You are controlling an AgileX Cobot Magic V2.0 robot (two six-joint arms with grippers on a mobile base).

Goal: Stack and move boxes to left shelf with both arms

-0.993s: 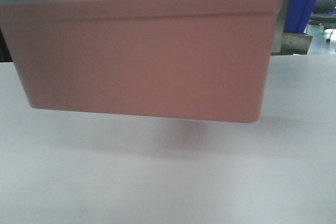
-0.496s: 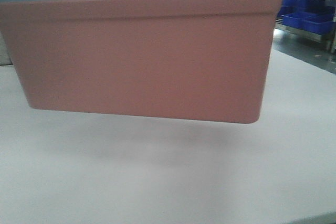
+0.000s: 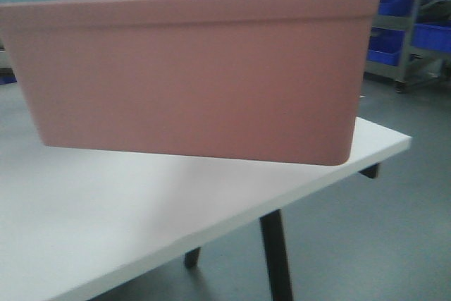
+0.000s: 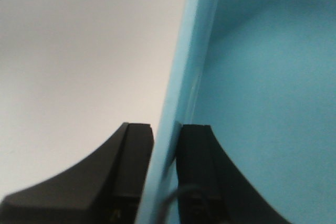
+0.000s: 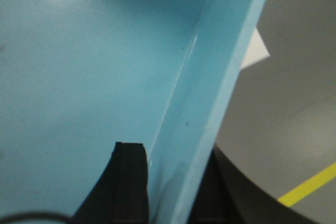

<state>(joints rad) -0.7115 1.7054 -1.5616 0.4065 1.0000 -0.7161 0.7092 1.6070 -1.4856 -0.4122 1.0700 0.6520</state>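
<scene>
My left end effector (image 4: 166, 129) is clenched on the left side wall of the light blue box (image 4: 262, 77). One black finger presses the outside of the wall and the other the inside, with the rim running up between them. To the outer side of this end effector there is only the white tabletop (image 4: 79, 51) below. To its inner side lies the box's smooth blue interior.

In the front view the light blue box sits nested in the pink box (image 3: 190, 75), with only a strip of blue showing above the pink rim. The stack hangs between my two end effectors and above the tabletop. Its bottom edge is a little lower on the right side of the view.

My right end effector (image 5: 170, 166) is clamped on the right side wall of the light blue box in the same way, one finger inside and the other outside. Outward from it I see a corner of the tabletop, then grey floor (image 5: 283, 108) crossed by a yellow line (image 5: 310, 184).

Farther right in the front view, the tabletop ends at a corner above a dark leg (image 3: 278, 259). Beyond it, well apart from the stack, stands a rack (image 3: 412, 26) holding dark blue crates (image 3: 431, 37).
</scene>
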